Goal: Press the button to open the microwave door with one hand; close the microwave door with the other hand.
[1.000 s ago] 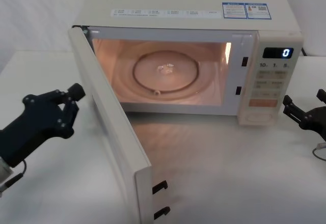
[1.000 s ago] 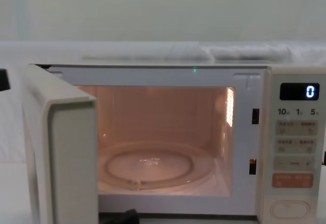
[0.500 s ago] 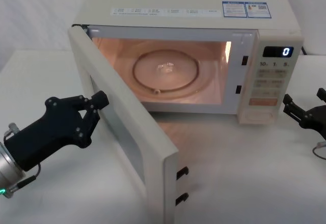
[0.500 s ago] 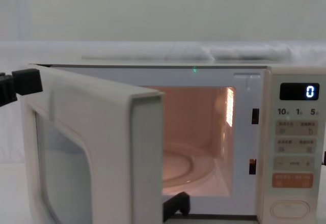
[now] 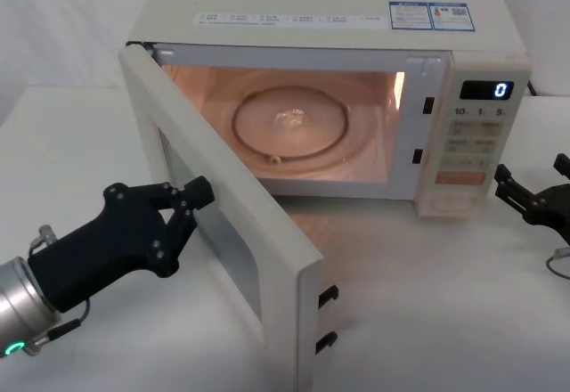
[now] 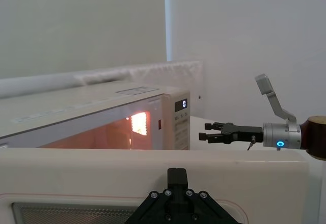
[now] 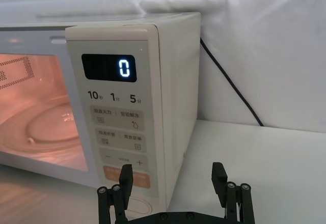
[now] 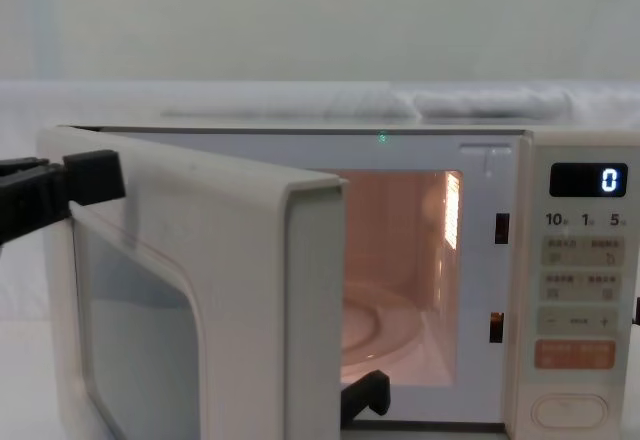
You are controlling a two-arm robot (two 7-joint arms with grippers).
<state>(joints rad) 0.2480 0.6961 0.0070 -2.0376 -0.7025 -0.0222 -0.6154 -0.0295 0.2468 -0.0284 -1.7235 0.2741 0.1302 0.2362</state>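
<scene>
The cream-white microwave door (image 5: 278, 321) stands about half open, hinged at the left, with its latches pointing right; it also shows in the chest view (image 8: 200, 260) and the left wrist view (image 6: 153, 170). My left gripper (image 5: 200, 193) is shut, and its tip rests against the door's outer face near the window's upper part (image 8: 95, 178) (image 6: 177, 175). The oval button (image 5: 454, 203) sits at the bottom of the control panel (image 8: 568, 411). My right gripper (image 5: 533, 175), the other hand, hovers open just right of the panel (image 7: 172, 183) (image 6: 206, 132), touching nothing.
The cavity is lit, with a glass turntable (image 5: 289, 125) inside, and the display (image 5: 499, 92) reads 0. A black power cord (image 7: 229, 86) runs behind the microwave, and a thin cable (image 5: 557, 263) lies on the white table at the right.
The door has swung further toward the cavity. My left gripper has moved right and back toward me, coming onto the outer face. The right arm has not moved.
</scene>
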